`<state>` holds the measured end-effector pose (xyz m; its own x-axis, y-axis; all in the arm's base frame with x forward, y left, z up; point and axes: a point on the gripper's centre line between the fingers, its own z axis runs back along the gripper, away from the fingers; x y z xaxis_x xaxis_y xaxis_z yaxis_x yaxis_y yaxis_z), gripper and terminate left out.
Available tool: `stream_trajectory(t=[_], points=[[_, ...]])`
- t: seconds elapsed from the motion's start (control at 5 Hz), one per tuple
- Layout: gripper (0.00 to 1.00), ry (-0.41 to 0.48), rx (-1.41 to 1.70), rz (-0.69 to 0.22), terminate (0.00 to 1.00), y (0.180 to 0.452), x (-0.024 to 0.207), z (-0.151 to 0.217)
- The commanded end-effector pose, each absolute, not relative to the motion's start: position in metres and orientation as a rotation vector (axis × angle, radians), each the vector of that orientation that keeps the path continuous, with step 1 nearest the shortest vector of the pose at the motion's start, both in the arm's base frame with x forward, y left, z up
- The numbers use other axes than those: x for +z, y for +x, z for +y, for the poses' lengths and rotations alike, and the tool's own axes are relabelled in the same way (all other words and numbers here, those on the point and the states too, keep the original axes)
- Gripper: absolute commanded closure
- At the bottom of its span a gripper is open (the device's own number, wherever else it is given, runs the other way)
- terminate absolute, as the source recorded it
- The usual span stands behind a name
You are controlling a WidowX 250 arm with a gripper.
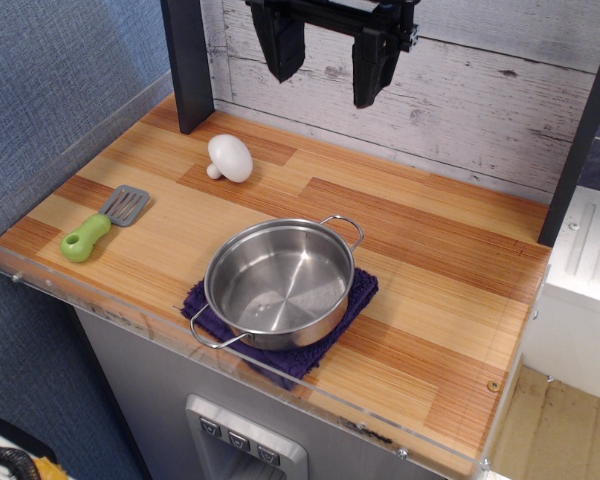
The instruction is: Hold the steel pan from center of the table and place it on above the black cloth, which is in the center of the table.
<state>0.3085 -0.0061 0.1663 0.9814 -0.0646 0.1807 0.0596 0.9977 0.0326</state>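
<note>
The steel pan [278, 283] is round and shiny, with two wire loop handles. It sits upright on the black cloth [355, 296], a dark purple towel whose edges show around the pan, near the front edge of the wooden table [440, 270]. My gripper [328, 68] hangs high at the top of the view, well above and behind the pan. Its two black fingers [280, 45] are spread apart and hold nothing.
A white mushroom [229, 157] lies at the back left. A spatula with a green handle [100, 225] lies at the left. A dark post [188, 60] stands at the back left. A clear acrylic rim [130, 315] runs along the table's edge.
</note>
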Motion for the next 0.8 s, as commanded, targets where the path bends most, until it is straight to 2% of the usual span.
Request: stream_trajectory(t=[0.0,0.4,0.6], points=[[0.00,0.029,-0.068,-0.223,0.00,0.3075,0.1814,-0.0062],[0.00,0.029,-0.068,-0.223,0.00,0.3075,0.1814,-0.0062],[0.00,0.029,-0.068,-0.223,1.00,0.3075,0.1814,-0.0062]])
